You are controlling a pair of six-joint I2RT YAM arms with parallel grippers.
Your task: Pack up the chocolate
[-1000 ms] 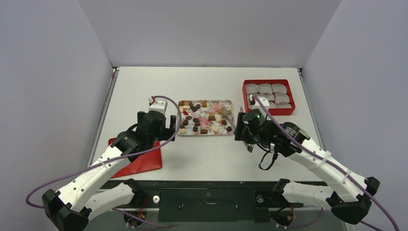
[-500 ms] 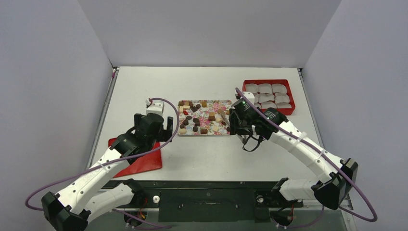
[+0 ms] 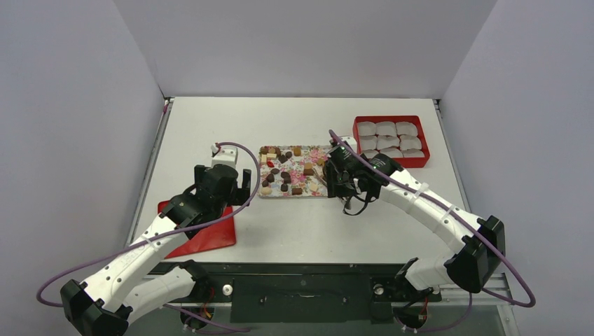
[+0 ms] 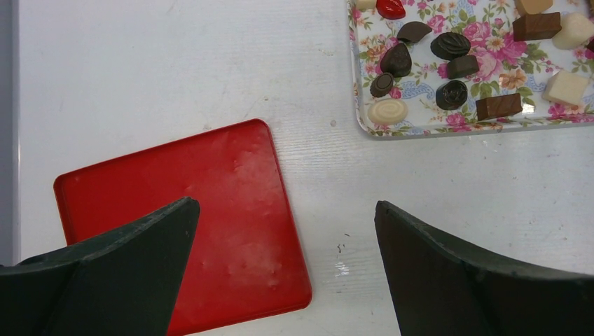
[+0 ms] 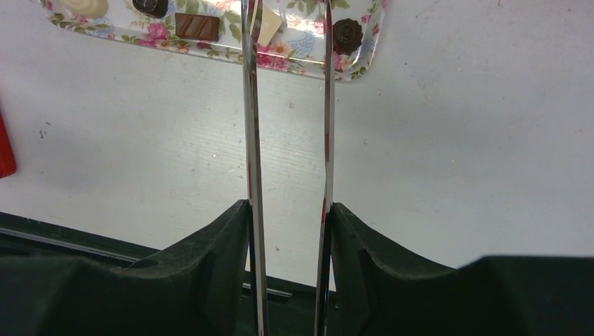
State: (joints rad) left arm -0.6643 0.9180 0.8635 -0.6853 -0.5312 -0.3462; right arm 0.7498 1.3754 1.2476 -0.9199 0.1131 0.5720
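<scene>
The chocolate [image 3: 285, 177] lies on the flowered tray [image 3: 301, 195] in the centre of the top view. The red box [image 3: 389, 118], upper right, holds white paper cups [image 3: 387, 129]. The right gripper [image 5: 288, 210] pinches metal tweezers [image 5: 252, 105]; the left gripper [image 4: 284, 210] stands wide.

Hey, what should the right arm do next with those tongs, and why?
Probably lower the tongs onto the cream chocolate and squeeze. The right gripper holds the tongs with their blades apart over the tray's near corner, one blade right beside that piece. The cream chocolate shows between the blades, and the cups in the box look empty.
</scene>
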